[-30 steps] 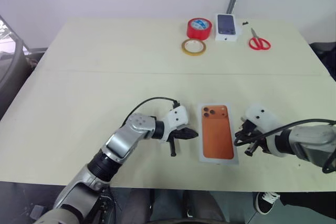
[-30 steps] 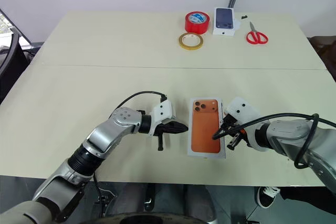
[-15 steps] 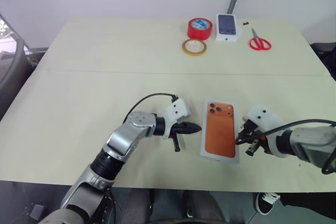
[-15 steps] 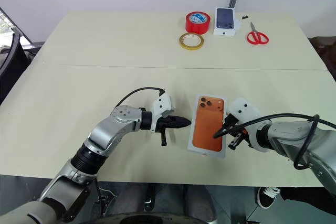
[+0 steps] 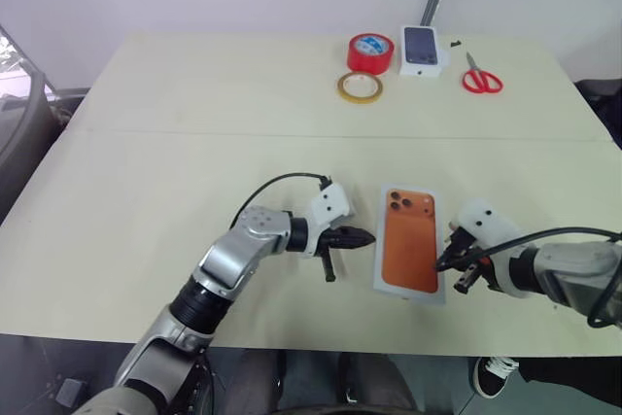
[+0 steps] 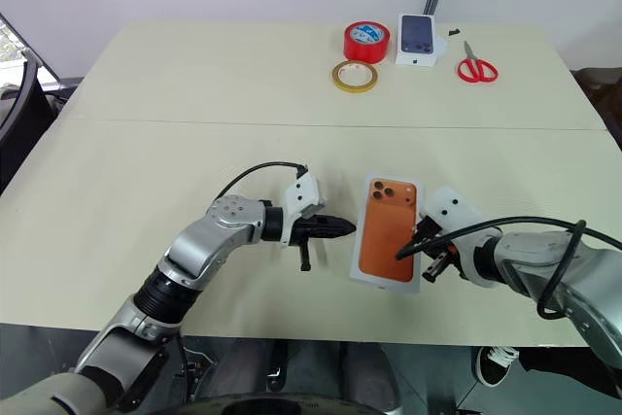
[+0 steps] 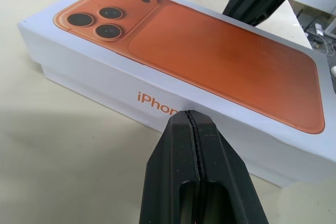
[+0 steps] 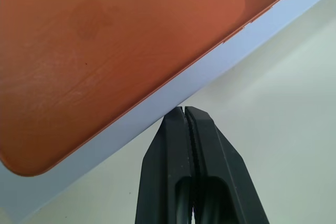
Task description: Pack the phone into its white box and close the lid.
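The lid (image 5: 410, 245), white with an orange phone print, sits on top of the white box (image 7: 52, 72), which shows as a narrow strip under the lid's edge. The closed box lies flat near the table's front edge. The phone is hidden. My left gripper (image 5: 367, 236) is shut and empty, its tip (image 7: 189, 116) against the box's left long side. My right gripper (image 5: 442, 264) is shut too, its tip (image 8: 182, 109) at the box's right long side, holding nothing.
At the table's far side lie a red tape roll (image 5: 369, 51), a yellow tape ring (image 5: 360, 87), a small white box printed with a dark phone (image 5: 421, 50) and red scissors (image 5: 481, 77). The table's front edge (image 5: 321, 345) runs just below the box.
The closed box has slid a little to the right and turned slightly, its far end swinging right. Both gripper tips have stayed at its sides.
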{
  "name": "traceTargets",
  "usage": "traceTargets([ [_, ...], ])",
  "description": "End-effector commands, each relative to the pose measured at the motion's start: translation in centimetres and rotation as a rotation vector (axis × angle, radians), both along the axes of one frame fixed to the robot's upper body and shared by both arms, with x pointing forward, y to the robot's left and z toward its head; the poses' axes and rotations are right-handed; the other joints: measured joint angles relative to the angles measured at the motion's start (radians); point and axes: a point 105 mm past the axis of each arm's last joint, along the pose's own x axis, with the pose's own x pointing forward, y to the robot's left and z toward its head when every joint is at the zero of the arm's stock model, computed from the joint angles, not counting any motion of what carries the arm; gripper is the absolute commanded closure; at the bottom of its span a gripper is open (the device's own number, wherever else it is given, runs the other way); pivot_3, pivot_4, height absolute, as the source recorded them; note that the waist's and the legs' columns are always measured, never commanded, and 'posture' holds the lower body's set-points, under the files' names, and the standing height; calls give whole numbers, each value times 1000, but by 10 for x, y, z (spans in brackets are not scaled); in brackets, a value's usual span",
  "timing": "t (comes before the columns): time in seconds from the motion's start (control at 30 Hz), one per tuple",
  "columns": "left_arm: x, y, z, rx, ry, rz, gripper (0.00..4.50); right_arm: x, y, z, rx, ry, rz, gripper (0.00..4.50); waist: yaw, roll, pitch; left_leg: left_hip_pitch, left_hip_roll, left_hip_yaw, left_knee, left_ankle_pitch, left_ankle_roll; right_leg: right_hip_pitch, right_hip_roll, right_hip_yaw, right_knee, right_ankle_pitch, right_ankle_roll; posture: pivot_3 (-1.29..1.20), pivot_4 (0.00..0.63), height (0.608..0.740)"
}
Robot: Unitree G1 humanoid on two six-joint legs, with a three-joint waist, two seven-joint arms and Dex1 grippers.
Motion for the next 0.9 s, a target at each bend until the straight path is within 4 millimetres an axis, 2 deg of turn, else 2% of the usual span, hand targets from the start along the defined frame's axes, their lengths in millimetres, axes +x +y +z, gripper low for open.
traceTargets([
  [0.03, -6, -10, 9, -23, -40, -46, 4500, 1, 6, 5, 11, -32, 33, 4441, 0, 0, 0, 0, 0, 0, 0, 0, 0, 0, 0, 0, 0, 0, 0, 0, 150, 740],
  [0.37, 0, -7, 4, -9, -39, -12, 4500, 2, -2, 8, -18, -48, 27, 4441, 0, 0, 0, 0, 0, 0, 0, 0, 0, 0, 0, 0, 0, 0, 0, 0, 150, 740],
  [0.47, 10, 5, 7, -21, -29, 45, 4500, 1, -12, 21, -45, -78, 41, 4441, 1, 0, 0, 0, 0, 0, 0, 0, 0, 0, 0, 0, 0, 0, 0, 0, 150, 740],
  [0.6, 17, 10, 20, -70, -30, 74, 4500, -6, -13, 33, -23, -96, 92, 4441, 0, 0, 0, 0, 0, 0, 0, 0, 0, 0, 0, 0, 0, 0, 0, 0, 150, 740],
  [0.73, 15, -4, 36, -121, -50, 39, 4500, -23, 5, 37, 54, -84, 217, 4441, 2, 0, 0, 0, 0, 0, 0, 0, 0, 1, 1, 0, 0, 0, 0, 0, 150, 740],
  [0.83, 14, -20, 34, -108, -54, 10, 4500, -28, 17, 22, 82, -55, 237, 4441, 1, -1, 0, 0, 0, 0, 1, 0, 0, 1, 0, 0, 0, 0, 0, 0, 150, 740],
  [0.9, 14, -28, 26, -58, -72, 2, 4500, -27, 18, 9, 76, -35, 205, 4441, 1, -1, 0, 1, 0, 0, 1, 0, 0, 2, 0, 0, 0, 0, 0, 0, 150, 740],
])
